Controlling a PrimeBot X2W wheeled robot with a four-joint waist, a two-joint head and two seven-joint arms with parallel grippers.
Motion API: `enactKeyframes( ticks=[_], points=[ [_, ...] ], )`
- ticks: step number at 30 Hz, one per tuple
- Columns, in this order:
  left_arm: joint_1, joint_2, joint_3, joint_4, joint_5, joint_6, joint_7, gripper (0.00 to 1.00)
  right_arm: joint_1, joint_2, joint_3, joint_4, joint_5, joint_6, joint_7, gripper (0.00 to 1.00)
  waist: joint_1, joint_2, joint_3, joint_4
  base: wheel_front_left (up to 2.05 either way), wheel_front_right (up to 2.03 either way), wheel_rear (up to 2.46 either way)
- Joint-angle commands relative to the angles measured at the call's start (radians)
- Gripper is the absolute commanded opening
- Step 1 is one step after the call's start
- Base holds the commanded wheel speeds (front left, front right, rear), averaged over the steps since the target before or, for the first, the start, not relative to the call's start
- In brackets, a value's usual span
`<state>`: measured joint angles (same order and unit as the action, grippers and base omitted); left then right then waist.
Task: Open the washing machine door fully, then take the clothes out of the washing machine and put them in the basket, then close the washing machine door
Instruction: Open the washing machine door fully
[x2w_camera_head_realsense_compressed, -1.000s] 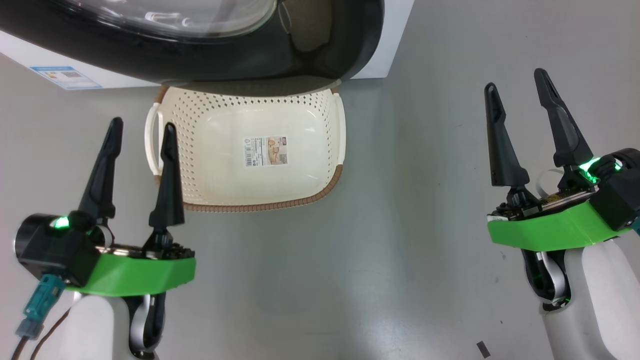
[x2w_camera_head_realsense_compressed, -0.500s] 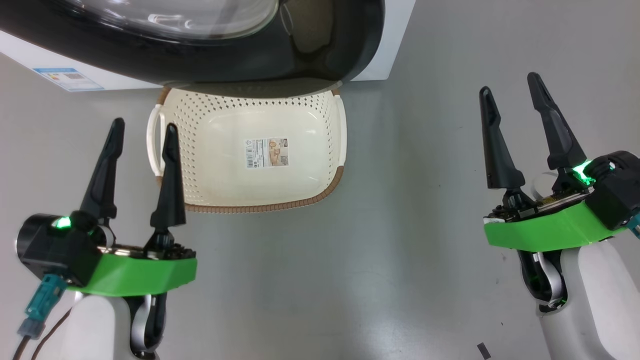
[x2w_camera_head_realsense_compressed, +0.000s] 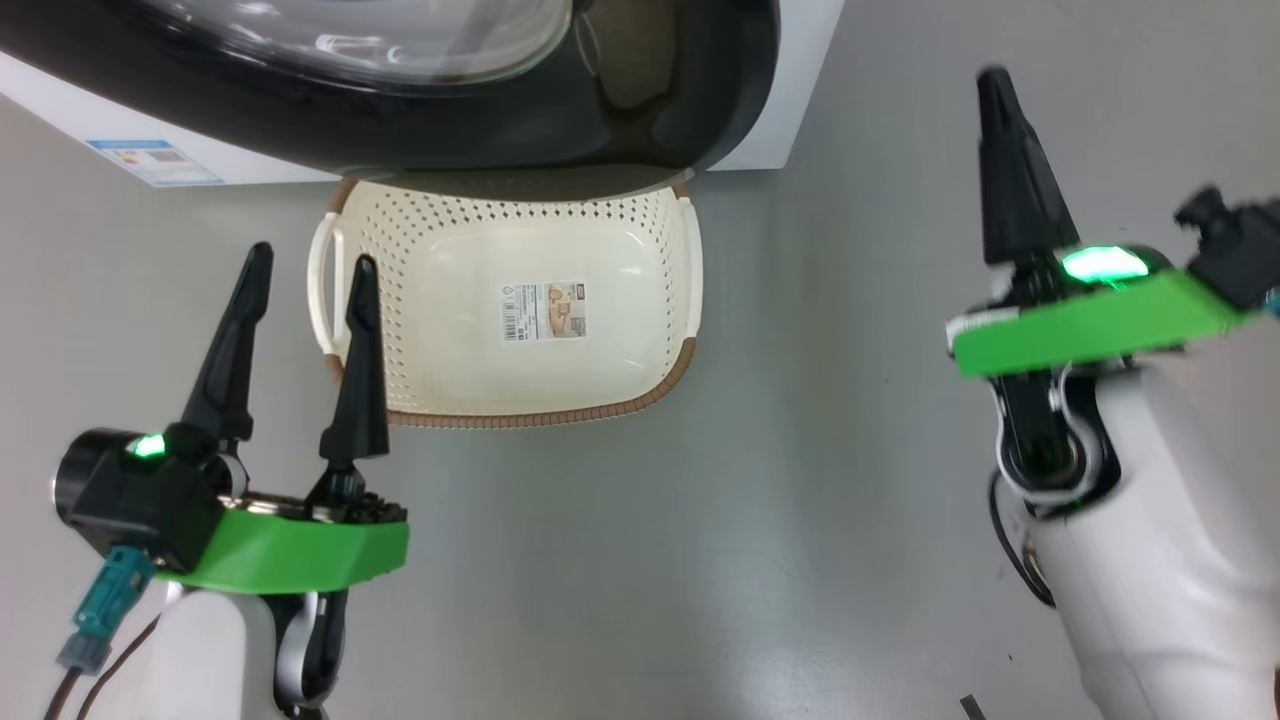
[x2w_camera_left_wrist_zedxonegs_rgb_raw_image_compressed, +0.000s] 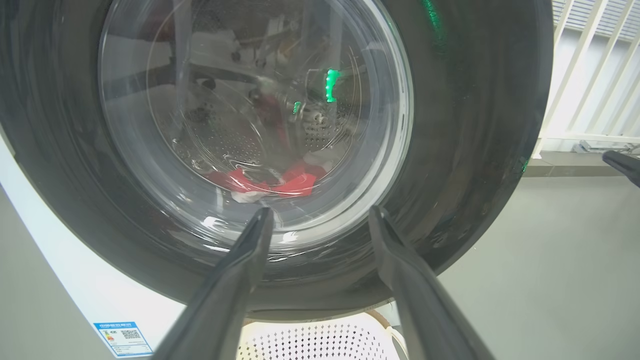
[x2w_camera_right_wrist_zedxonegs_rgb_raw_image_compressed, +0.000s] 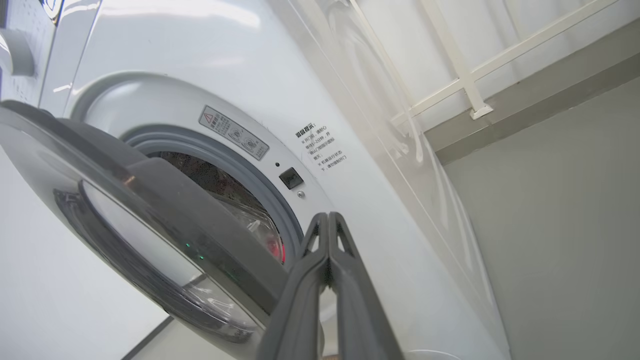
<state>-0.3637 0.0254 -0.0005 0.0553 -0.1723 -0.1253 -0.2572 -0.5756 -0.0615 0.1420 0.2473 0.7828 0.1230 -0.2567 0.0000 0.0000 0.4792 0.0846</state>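
The grey floor (x2w_camera_head_realsense_compressed: 800, 520) carries a white washer (x2w_camera_right_wrist_zedxonegs_rgb_raw_image_compressed: 200, 60) at its far edge, with the basket (x2w_camera_head_realsense_compressed: 520, 418) directly in front of it and empty. The door (x2w_camera_head_realsense_compressed: 450, 125) stands ajar and overhangs the basket's far rim; the right wrist view shows a gap on its free side. The clothes (x2w_camera_left_wrist_zedxonegs_rgb_raw_image_compressed: 295, 182) lie in the drum (x2w_camera_left_wrist_zedxonegs_rgb_raw_image_compressed: 220, 145), seen red through the glass. Change: the right gripper (x2w_camera_head_realsense_compressed: 996, 85) has brought its fingers together on nothing, and its arm has moved forward towards the washer's front. The left gripper (x2w_camera_head_realsense_compressed: 312, 256) remains spread wide beside the basket's left handle. Assessment: the closed fingers probably serve as a hook to enter the gap. Door opening is incomplete; no garment is transferred.
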Motion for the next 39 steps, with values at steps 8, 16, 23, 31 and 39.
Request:
enactKeyframes(
  ticks=[8, 16, 23, 31, 39],
  points=[
    [0.035, 0.025, 0.025, -0.017, 0.006, -0.005, -0.005, 1.0, -0.227, 0.01, 0.09, 0.099, 0.471, 0.008, 0.134, 0.0, 0.0, 0.0, -0.01, 0.021, 0.0, 0.0, 0.0],
    [0.037, 0.025, 0.028, -0.021, 0.005, -0.005, -0.005, 1.0, -0.39, -0.015, 0.092, 0.223, 0.706, 0.008, 0.422, 0.0, 0.0, 0.0, -0.005, 0.028, 0.0, 0.0, 0.0],
    [0.033, 0.025, 0.023, -0.018, 0.0, -0.005, -0.005, 1.0, -0.506, -0.02, 0.079, 0.352, 0.844, 0.008, 0.642, 0.0, 0.0, 0.0, 0.0, 0.033, 0.0, 0.0, 0.0],
    [0.026, 0.025, 0.015, -0.015, -0.007, -0.005, -0.005, 1.0, -0.601, -0.042, 0.105, 0.423, 0.9, 0.008, 0.836, 0.0, 0.0, 0.0, 0.006, 0.042, 0.0, 0.0, 0.0],
    [0.023, 0.025, 0.012, -0.009, -0.014, -0.005, -0.005, 1.0, -0.597, -0.044, 0.128, 0.41, 0.912, 0.008, 0.939, 0.0, 0.0, 0.0, 0.005, 0.054, 0.0, 0.0, 0.0]
  ],
)
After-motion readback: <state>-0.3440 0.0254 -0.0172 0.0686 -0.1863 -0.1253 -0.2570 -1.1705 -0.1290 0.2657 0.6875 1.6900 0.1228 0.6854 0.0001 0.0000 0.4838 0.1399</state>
